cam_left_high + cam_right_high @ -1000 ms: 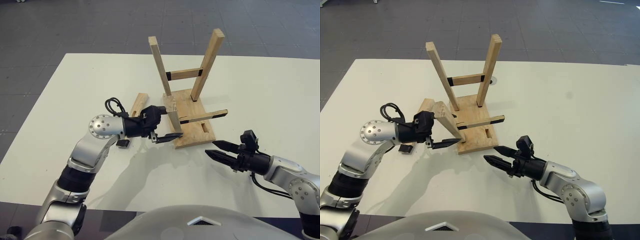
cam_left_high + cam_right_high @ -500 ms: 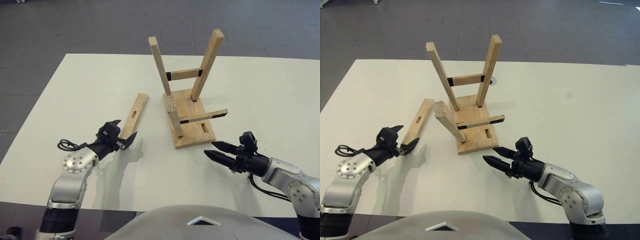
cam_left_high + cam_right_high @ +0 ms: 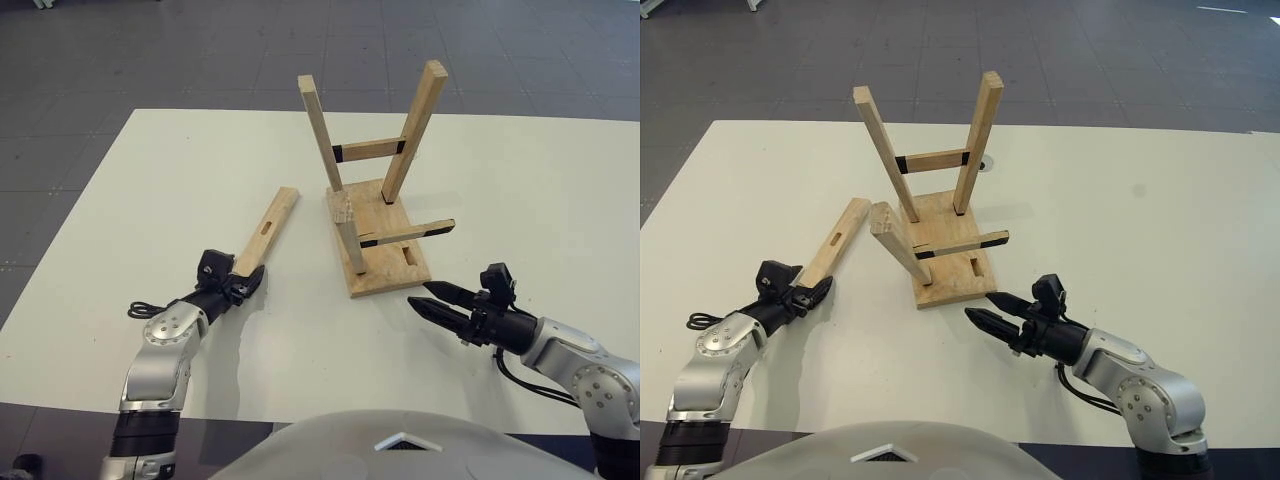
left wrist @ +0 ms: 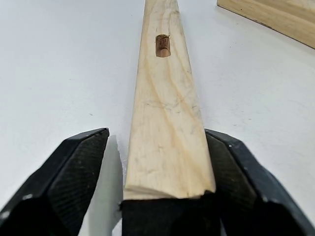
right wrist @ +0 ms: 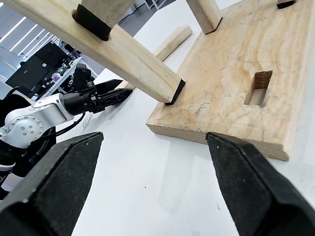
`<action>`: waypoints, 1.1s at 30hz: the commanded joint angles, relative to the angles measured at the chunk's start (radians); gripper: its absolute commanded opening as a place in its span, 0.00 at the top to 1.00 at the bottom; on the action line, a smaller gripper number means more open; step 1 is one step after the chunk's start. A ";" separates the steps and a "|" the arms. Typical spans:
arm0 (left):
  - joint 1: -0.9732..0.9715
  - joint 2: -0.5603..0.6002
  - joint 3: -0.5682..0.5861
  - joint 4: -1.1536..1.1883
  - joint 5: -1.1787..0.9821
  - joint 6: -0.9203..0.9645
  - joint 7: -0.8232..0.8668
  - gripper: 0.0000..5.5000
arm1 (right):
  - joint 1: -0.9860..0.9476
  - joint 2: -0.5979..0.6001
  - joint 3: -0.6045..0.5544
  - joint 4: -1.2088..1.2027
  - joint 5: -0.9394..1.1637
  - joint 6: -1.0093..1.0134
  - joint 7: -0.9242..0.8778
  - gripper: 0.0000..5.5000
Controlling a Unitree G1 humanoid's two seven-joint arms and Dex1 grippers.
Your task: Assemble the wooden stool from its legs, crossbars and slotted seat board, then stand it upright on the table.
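The stool stands upside down: its slotted seat board [image 3: 392,268] lies flat on the table with three legs pointing up, two tall ones [image 3: 322,130] [image 3: 415,125] and a leaning near one [image 3: 348,238]. One black-tipped crossbar joins the tall two; another sticks out from the near leg, its other end free. One slot [image 5: 259,86] in the board is empty. A loose leg [image 3: 266,231] lies on the table left of the board. My left gripper [image 3: 247,283] is at its near end, open, one finger [image 4: 74,167] on each side of the wood [image 4: 167,113]. My right gripper [image 3: 432,300] hovers open just off the board's near right corner.
The white table [image 3: 180,180] is bare to the left of the loose leg and along the far right. Its front edge runs close below both arms. Dark floor lies beyond the far edge.
My left gripper has left the stool's leaning near leg, drawn back to the left, and now straddles the near end of the loose leg. The right gripper has barely moved.
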 commanded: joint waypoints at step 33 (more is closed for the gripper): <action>-0.744 0.201 0.237 -0.100 -0.981 0.480 -0.263 0.63 | -0.583 -0.165 -0.342 0.043 0.509 0.046 -0.217 0.30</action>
